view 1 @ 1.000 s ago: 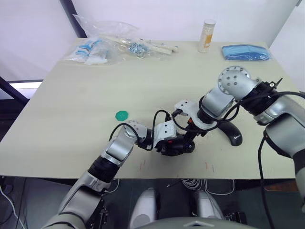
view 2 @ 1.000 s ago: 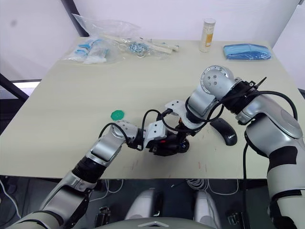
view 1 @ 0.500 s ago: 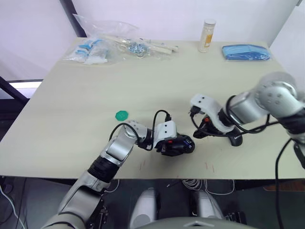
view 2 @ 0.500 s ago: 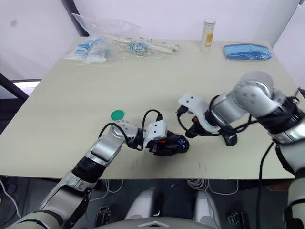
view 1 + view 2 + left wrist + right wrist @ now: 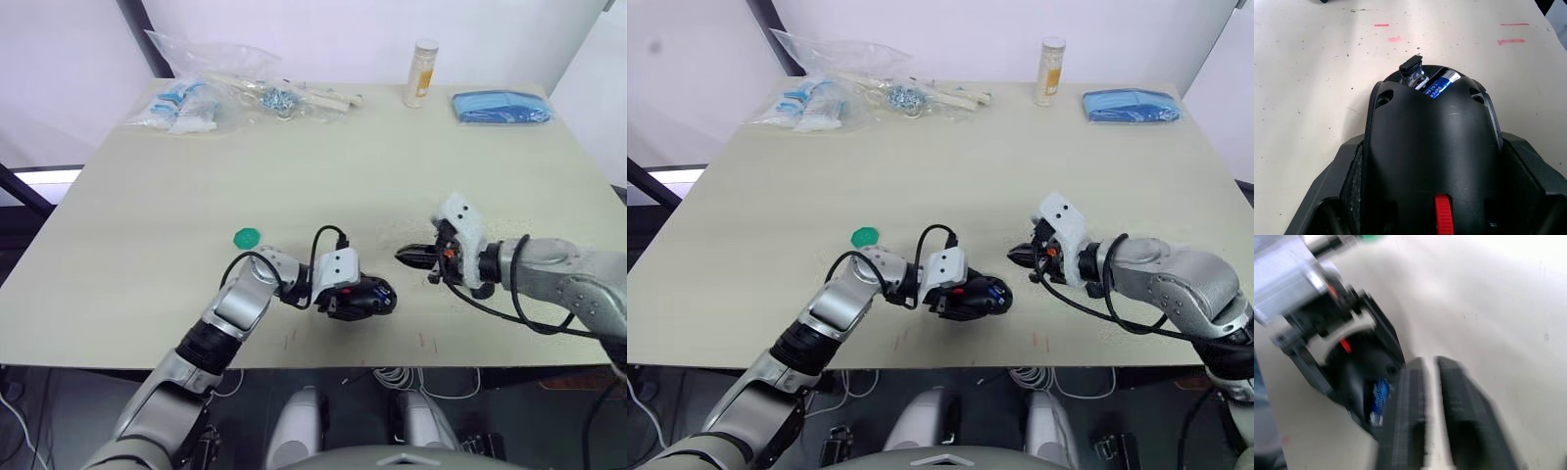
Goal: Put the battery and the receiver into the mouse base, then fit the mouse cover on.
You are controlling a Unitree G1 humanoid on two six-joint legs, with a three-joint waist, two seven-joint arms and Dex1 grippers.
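Two grippers are seen low over the near part of the table (image 5: 147, 245), one on each side of the mouse base (image 5: 367, 297). The mouse base is clamped by the left gripper (image 5: 345, 297), whose black fingers are closed against its two sides, as shown in the left wrist view, where the red scroll wheel (image 5: 1442, 219) lies between them. The battery (image 5: 1441, 83) is seated in the open compartment at the end of the base turned away from that wrist, its blue label showing, and a small black-capped piece (image 5: 1411, 66), possibly the receiver, stands just beside it. The left arm is stretched forward from the near left, with the forearm low and the wrist turned toward the right. The right gripper (image 5: 412, 257) is held near the base, on its right and apart from it, its tips pointed leftward at it. Its two fingers (image 5: 1411, 406) are nearly closed, with only a narrow gap between them and nothing held. The right forearm lies almost level above the table. A green disc (image 5: 246, 237) rests on the table to the left of the left wrist, and bags, a small bottle (image 5: 422, 72) and a blue cloth (image 5: 500, 106) lie along the far edge.
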